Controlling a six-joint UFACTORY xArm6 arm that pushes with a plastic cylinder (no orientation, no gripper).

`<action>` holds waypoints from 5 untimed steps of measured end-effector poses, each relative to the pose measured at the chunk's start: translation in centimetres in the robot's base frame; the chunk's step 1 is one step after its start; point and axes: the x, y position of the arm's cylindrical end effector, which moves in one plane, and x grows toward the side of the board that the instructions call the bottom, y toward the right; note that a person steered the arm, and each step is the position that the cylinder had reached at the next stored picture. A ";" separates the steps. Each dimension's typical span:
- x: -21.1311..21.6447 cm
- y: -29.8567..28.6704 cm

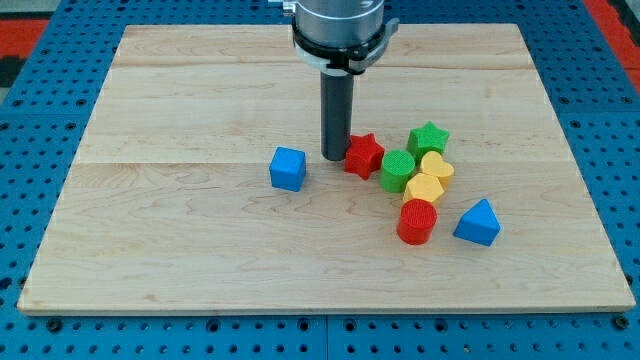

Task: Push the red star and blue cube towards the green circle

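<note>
The red star lies near the board's middle, touching the green circle on its right. My tip stands right against the star's left side. The blue cube lies alone to the left of my tip, a short gap away.
A green star, a yellow heart, a yellow hexagon, a red cylinder and a blue triangle cluster right of the green circle. The wooden board ends in blue pegboard on all sides.
</note>
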 end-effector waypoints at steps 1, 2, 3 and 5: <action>0.0 -6.8; 0.2 -12.6; 3.4 -13.6; 3.8 -3.6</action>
